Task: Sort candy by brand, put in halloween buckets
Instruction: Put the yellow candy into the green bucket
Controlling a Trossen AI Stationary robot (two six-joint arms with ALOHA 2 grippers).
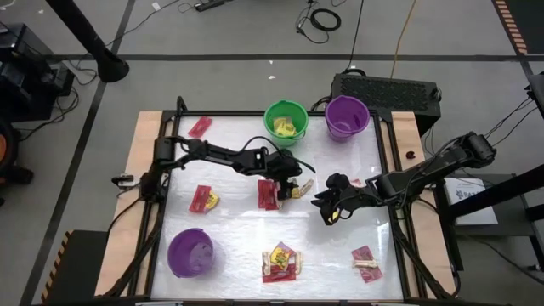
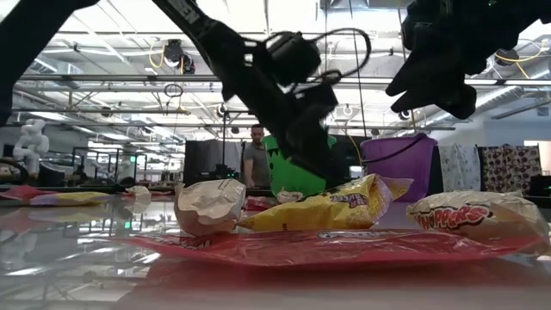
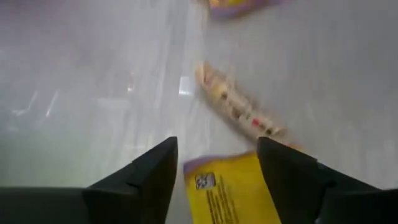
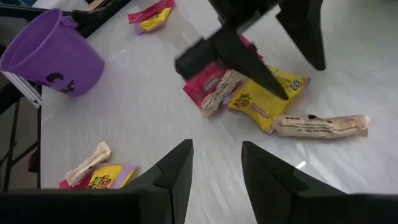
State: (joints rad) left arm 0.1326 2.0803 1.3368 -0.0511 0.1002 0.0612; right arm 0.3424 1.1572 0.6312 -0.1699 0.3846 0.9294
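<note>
— Workshop floor all round, grey and strewn with cables. Farther back, at table height, steel ceiling trusses and a person (image 2: 256,159) standing.
— And the table (image 1: 238,223)?
— Rectangular, glossy white top, wooden side strips, dark frame. Mirrored the wrappers in the low view.
— Arms?
— Dark and jointed, reached in from both sides. Nearly met at the middle.
— Buckets?
— Three round, smooth plastic pails. Green bucket (image 1: 286,121) and purple bucket (image 1: 347,117) stood side by side at the far edge, with yellow sweets inside the green one. Second purple bucket (image 1: 190,252) sat at the near left corner, well apart.
— Grippers?
— Left gripper (image 1: 297,185) hung just over the middle cluster with fingers spread wide. Gripped nothing, and straddled a yellow packet (image 3: 224,193) lying flat. Right gripper (image 1: 328,207) hovered just beside, fingers parted more narrowly, empty.
— Candy?
— Crinkly wrappers. Red packet (image 1: 269,194) lay against the yellow one, with a long beige bar (image 4: 320,126) alongside. Further packets lay scattered: mid left (image 1: 203,199), far left (image 1: 199,127), near edge (image 1: 281,262), near right (image 1: 367,263).
</note>
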